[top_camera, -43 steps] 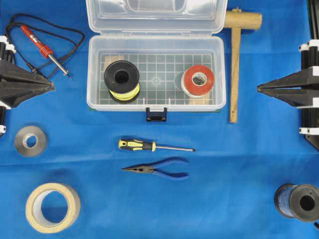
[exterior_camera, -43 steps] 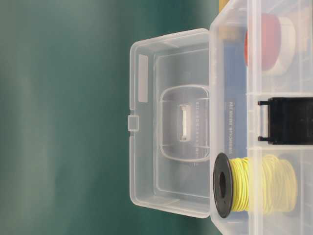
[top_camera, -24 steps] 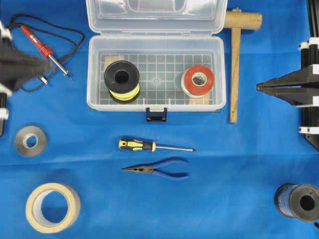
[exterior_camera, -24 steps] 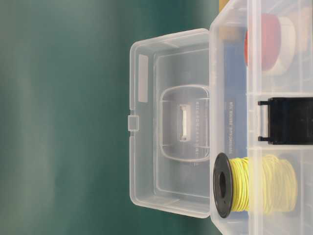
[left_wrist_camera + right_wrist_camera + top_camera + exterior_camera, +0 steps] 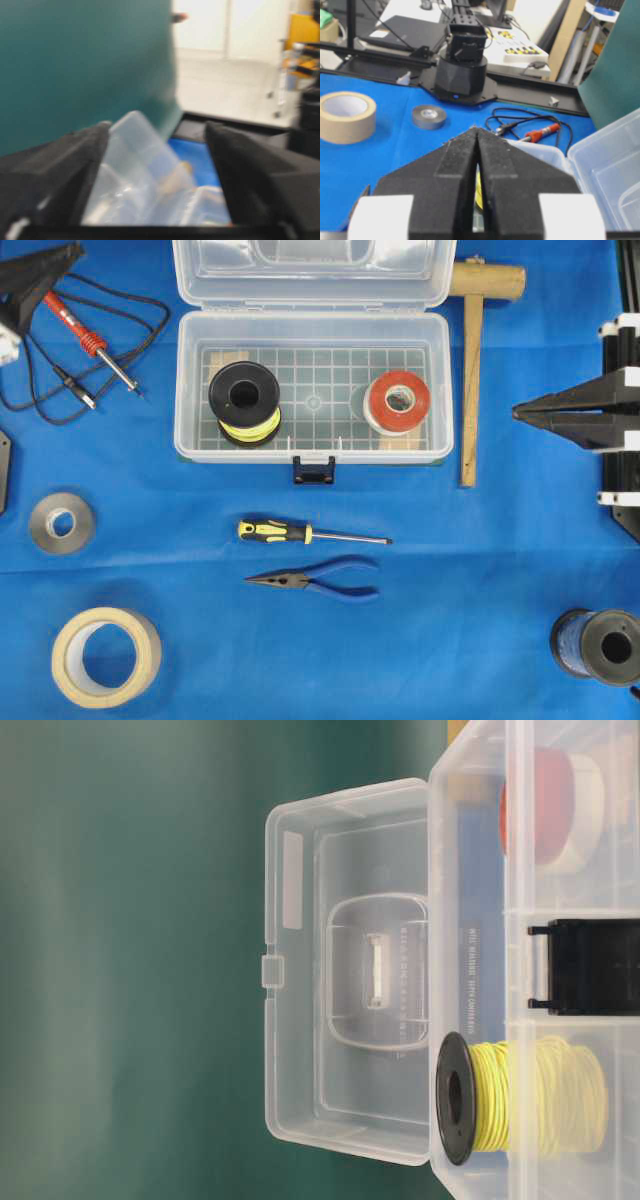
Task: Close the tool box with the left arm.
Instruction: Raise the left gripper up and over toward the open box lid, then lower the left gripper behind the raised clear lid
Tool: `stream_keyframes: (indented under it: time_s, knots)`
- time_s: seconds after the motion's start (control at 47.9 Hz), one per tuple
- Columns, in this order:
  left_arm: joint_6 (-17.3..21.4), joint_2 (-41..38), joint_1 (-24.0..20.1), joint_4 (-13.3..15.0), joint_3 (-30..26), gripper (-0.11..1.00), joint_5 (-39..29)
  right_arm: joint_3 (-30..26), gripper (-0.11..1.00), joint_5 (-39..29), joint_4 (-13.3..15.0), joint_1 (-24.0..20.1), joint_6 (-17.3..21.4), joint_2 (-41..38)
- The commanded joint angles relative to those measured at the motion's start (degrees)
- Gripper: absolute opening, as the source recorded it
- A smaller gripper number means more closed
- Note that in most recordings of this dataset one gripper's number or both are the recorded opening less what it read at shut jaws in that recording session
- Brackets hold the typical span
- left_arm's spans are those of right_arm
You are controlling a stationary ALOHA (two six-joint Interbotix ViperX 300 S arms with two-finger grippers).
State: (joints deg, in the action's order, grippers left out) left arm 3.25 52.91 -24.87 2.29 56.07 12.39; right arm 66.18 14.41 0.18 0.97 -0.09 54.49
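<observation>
Clear tool box (image 5: 313,350) beyond parted jaws.

The left claw (image 5: 40,268) is matte black and has a tapered wedge shape, with a small white fitting behind it. In the left wrist view its two fingers (image 5: 55,175) are thick, dark and blurred. The right claw (image 5: 560,418) is also black, long and pointed, with white blocks on the arm behind it. In the right wrist view its fingers (image 5: 457,175) show a rough foam-like surface, and two white pads sit below them.
</observation>
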Motion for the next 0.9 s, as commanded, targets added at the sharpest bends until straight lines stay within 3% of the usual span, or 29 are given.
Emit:
stream_keyframes:
  time_s: [0.0, 0.334, 0.522, 0.689, 0.877]
  knots:
    - [0.26, -4.13, -1.58, -0.09, -4.31, 0.82, -1.76, -1.41, 0.0, 0.0, -0.09, 0.26, -0.09, -0.35]
    - [3.25, -24.43, -7.65, -0.09, -18.63, 0.85, -5.71, -1.41, 0.0, -1.93, -0.09, 0.88, -0.09, -0.62]
    - [3.96, -36.04, -11.87, -0.09, -29.27, 0.87, -16.17, -1.41, 0.0, -3.08, 0.0, 0.88, -0.09, -0.53]
    - [7.56, -45.09, -12.92, -0.09, -38.94, 0.88, -26.63, -1.32, 0.0, -3.6, 0.0, 1.05, -0.26, -0.53]
    - [9.32, -52.65, -13.45, -0.09, -44.56, 0.88, -35.24, -1.32, 0.0, -4.48, 0.0, 1.23, -0.26, -0.7]
